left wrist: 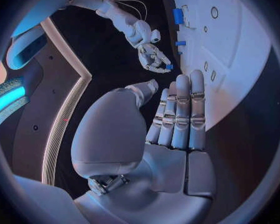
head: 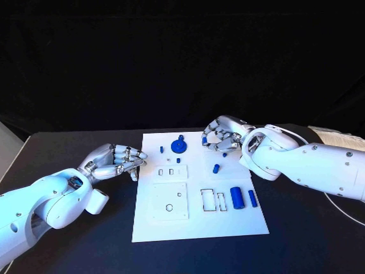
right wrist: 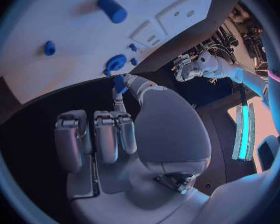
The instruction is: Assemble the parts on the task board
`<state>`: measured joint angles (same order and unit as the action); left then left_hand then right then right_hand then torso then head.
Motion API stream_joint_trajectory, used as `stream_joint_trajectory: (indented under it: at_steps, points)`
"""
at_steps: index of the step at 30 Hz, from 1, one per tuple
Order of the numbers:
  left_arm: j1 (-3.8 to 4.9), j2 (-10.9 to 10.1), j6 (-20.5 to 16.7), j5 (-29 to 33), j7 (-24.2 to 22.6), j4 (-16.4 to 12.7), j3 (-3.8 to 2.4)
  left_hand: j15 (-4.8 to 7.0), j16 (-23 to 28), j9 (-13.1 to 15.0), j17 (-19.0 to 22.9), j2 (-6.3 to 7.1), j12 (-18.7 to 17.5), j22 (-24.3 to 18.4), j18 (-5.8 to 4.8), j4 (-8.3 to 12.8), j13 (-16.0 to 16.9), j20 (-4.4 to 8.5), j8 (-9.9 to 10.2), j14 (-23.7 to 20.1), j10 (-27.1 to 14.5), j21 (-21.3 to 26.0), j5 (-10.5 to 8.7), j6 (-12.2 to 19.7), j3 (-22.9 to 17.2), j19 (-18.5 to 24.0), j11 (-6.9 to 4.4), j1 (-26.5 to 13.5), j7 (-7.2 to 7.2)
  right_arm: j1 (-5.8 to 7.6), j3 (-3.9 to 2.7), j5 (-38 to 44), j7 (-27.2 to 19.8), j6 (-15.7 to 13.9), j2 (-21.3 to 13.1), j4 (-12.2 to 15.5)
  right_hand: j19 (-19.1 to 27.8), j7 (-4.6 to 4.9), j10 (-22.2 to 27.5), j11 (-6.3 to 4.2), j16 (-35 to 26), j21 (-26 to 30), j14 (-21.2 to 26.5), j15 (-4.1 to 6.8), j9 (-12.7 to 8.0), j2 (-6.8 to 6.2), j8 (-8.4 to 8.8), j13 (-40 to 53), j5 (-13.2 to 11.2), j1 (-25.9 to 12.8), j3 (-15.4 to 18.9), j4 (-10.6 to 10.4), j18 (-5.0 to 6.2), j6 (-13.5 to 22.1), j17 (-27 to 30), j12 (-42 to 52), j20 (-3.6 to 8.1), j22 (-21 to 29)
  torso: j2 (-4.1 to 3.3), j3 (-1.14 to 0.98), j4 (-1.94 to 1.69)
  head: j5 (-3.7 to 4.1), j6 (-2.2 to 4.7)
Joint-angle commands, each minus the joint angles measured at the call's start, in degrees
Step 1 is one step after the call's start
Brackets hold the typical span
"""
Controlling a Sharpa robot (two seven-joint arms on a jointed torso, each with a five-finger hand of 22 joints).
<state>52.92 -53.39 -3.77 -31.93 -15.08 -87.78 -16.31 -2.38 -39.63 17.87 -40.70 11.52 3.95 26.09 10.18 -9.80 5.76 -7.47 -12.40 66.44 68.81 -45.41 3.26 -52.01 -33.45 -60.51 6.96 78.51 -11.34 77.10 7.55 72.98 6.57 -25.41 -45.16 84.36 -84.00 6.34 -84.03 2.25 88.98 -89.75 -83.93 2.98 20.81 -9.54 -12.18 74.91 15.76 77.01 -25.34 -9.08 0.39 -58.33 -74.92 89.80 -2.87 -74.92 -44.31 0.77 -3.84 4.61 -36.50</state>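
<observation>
Task board [head: 201, 225] mid-table [head: 67, 148]; round part [head: 178, 145] at its far edge; two cylinders [head: 238, 197] side by side near its right edge, small part [head: 216, 168] behind them; left hand [head: 117, 161] just off the left edge; right hand [head: 221, 135] over the far right corner.

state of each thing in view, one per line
right hand: pinches a small blue part above the board's far edge
left hand: fingers extended, holding nothing, beside the board
board: flat on the table
gear: on the board
cylinder: lying flat on the board
</observation>
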Motion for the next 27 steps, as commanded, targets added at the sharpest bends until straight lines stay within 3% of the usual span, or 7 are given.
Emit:
stream_joint_trajectory:
  at_steps: [1, 6, 14, 20, 27]
  points:
    - [-0.02, 0.21, 0.68, 0.54, -0.25, 0.0, -0.03, -0.08, 0.34, 0.08, -0.03, -0.22, -0.15, 0.07, 0.3, 0.12, -0.09, -0.15, 0.35, -0.27, -0.42, -0.29, -0.15, 0.45, -0.24, 0.37, -0.02, 0.34, 0.07, -0.63, 0.21, 1.46, 6.39, -0.94, 1.61, 1.41, -6.0, 0.09, -5.97, -0.33, 0.29, -0.25, -5.68, 0.22, 0.48, 0.59, -0.33, 15.09, 0.17, -0.15, -0.3, -0.07, -0.39, -0.04, -13.35, 0.2, 0.35, -15.08, 0.32, 0.19, 0.0, -0.69, -0.36]
    - [-0.02, 0.37, 0.64, 0.6, -0.29, 0.08, -0.03, -0.08, 0.34, 0.08, -0.03, -0.22, -0.15, 0.07, 0.3, 0.12, -0.09, -0.15, 0.35, -0.27, -0.42, -0.29, -0.15, 0.45, -0.24, 0.37, -0.02, 0.34, 0.07, -1.95, 0.5, 4.12, 12.6, -0.64, 4.54, 3.01, -6.0, 0.22, -5.97, -0.27, 0.17, -0.25, -5.62, 0.03, 0.54, 0.59, -0.39, 15.09, 0.41, -0.17, -0.5, 0.13, -0.39, 0.22, -13.07, 0.2, 0.24, -15.08, 0.5, 0.35, 0.12, -1.45, -0.69]
    - [-0.02, 0.52, 0.51, 0.72, -0.4, 0.05, -0.03, -0.1, 0.43, 0.2, -0.07, -0.28, -0.11, 0.16, 0.31, 0.2, -0.1, -0.19, 0.38, -0.26, -0.45, -0.44, -0.14, 0.46, -0.33, 0.53, -0.02, 0.27, 0.06, -3.86, 0.85, 6.97, 19.5, 0.01, 7.83, 3.86, -6.0, 0.4, -5.97, -0.11, 0.1, -0.25, -5.58, -0.29, 0.65, 0.34, -0.54, 15.09, -0.35, -0.66, -0.51, 0.24, -0.39, 0.55, -12.91, 0.2, 0.0, -15.08, 0.37, 0.33, 0.03, -1.67, -0.72]
    - [-0.02, 0.49, 0.57, 0.74, -0.38, -0.08, -0.03, -0.1, 0.43, 0.2, -0.07, -0.28, -0.11, 0.16, 0.31, 0.2, -0.1, -0.19, 0.38, -0.26, -0.45, -0.44, -0.14, 0.46, -0.33, 0.53, -0.02, 0.27, 0.06, -5.28, 0.97, 9.51, 22.1, 0.25, 9.7, 4.03, -6.0, 0.43, -5.97, -0.09, 0.05, -0.25, -5.56, -0.37, 0.68, 0.37, -0.59, 15.09, -0.12, -0.71, -0.62, 0.29, -0.39, 0.61, -12.81, 0.2, -0.07, -15.08, 0.25, 0.23, 0.05, -1.54, -0.68]
    - [-0.03, 0.33, 0.67, 0.74, -0.32, -0.14, -0.03, -0.1, 0.43, 0.2, -0.07, -0.28, -0.11, 0.16, 0.31, 0.2, -0.1, -0.19, 0.38, -0.26, -0.45, -0.44, -0.14, 0.46, -0.33, 0.53, -0.02, 0.27, 0.06, -6.02, 1.01, 11.19, 23.19, -0.03, 10.79, 3.86, -6.0, 0.46, -5.97, -0.07, 0.03, -0.25, -5.55, -0.44, 0.71, 0.28, -0.63, 15.09, 0.13, -0.79, -0.67, 0.37, -0.39, 0.68, -12.77, 0.2, -0.14, -15.08, 0.27, 0.27, -0.08, -1.14, -0.99]
